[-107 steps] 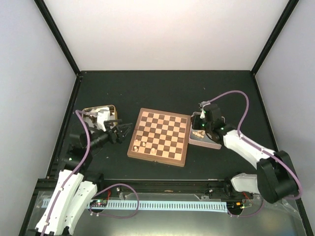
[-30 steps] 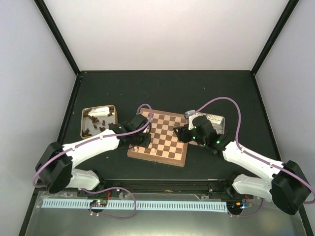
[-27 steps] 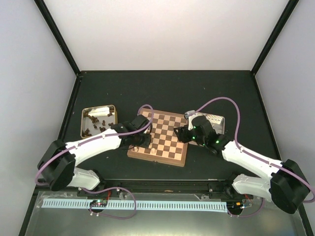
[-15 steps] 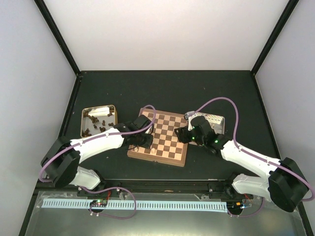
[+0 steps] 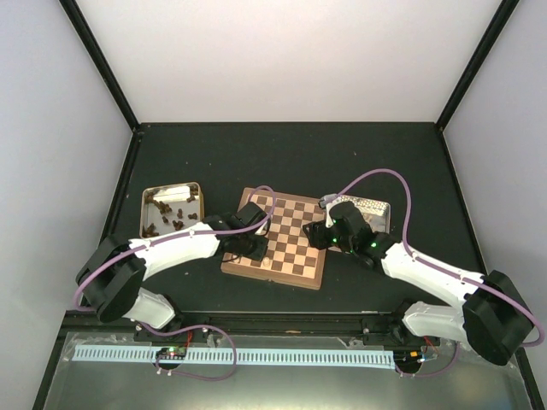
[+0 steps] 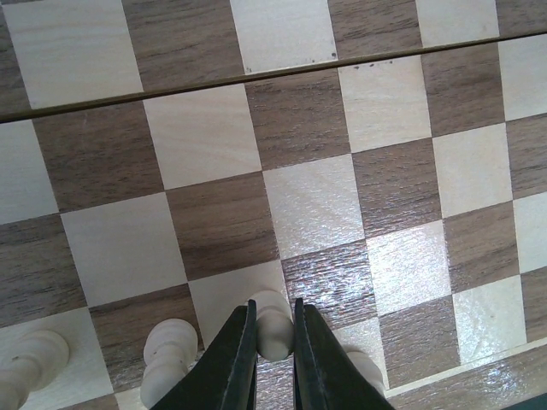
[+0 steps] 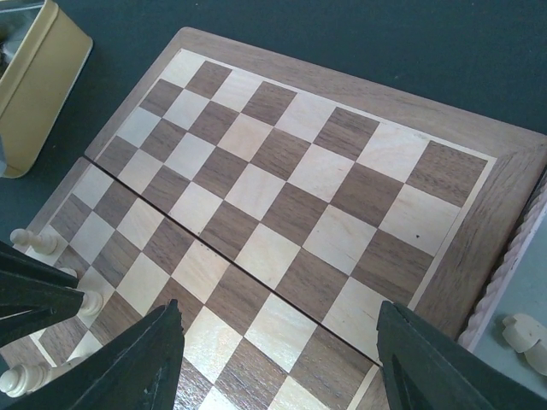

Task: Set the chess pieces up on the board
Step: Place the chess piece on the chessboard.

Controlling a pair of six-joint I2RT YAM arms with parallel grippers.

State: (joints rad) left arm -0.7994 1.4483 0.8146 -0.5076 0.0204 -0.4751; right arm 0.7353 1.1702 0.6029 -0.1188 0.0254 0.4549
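The board [image 5: 289,224] lies mid-table, with a few pale chess pieces [image 5: 267,264] along its near left edge. My left gripper [image 5: 255,248] is low over that corner. In the left wrist view it [image 6: 273,301] is shut on a pale piece [image 6: 273,325] above a light square, and other pale pieces [image 6: 167,352] stand beside it on the board [image 6: 205,137]. My right gripper [image 5: 317,233] hovers over the board's right side. In the right wrist view it [image 7: 279,306] is wide open above bare squares [image 7: 291,171], with nothing between its fingers.
A metal tin [image 5: 171,207] with dark pieces sits left of the board. A second tin [image 5: 373,207] lies right of it, partly under the right arm; a pale piece [image 7: 521,330] shows inside it. Both arms reach over the board close together.
My left gripper has slid a little to the right along the board's near left corner, still holding the pale piece. The right arm has barely moved.
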